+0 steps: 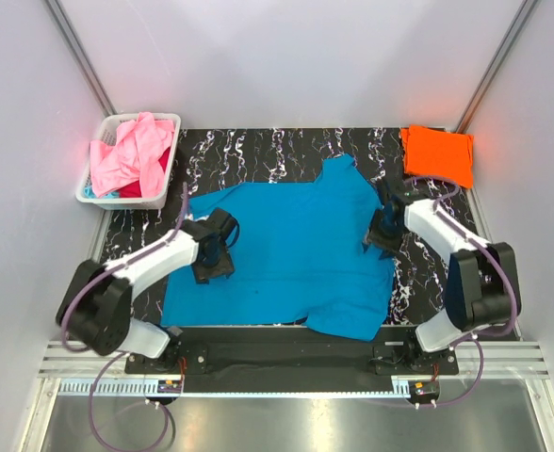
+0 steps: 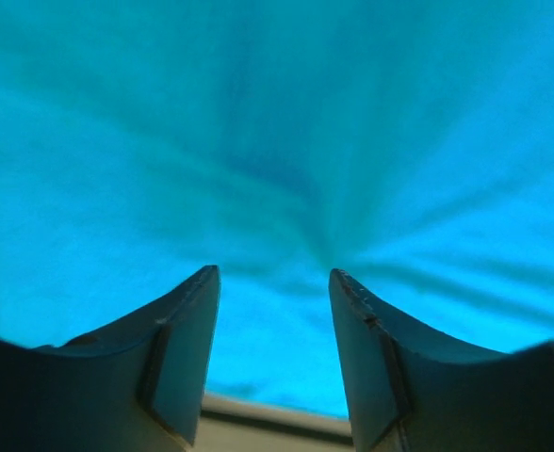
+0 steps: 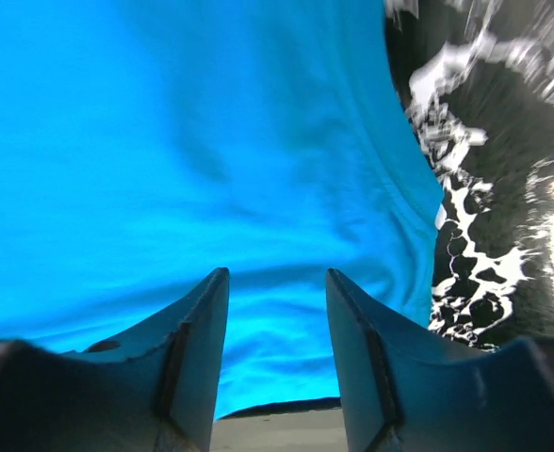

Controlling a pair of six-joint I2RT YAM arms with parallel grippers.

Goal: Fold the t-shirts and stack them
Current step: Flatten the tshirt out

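Observation:
A teal-blue t-shirt (image 1: 291,245) lies spread on the black marbled table (image 1: 258,151). It fills the left wrist view (image 2: 277,141) and most of the right wrist view (image 3: 183,141). My left gripper (image 1: 222,247) is open, low over the shirt's left part, with creases gathering between its fingers (image 2: 187,348). My right gripper (image 1: 381,235) is open over the shirt's right edge. An orange t-shirt (image 1: 437,155) lies folded at the back right corner. A pink t-shirt (image 1: 131,153) and a red one (image 1: 154,184) sit in the white basket.
The white lattice basket (image 1: 93,188) stands at the back left corner, on the table. White walls close in the sides and back. Bare marbled table shows to the right of the blue shirt (image 3: 484,188).

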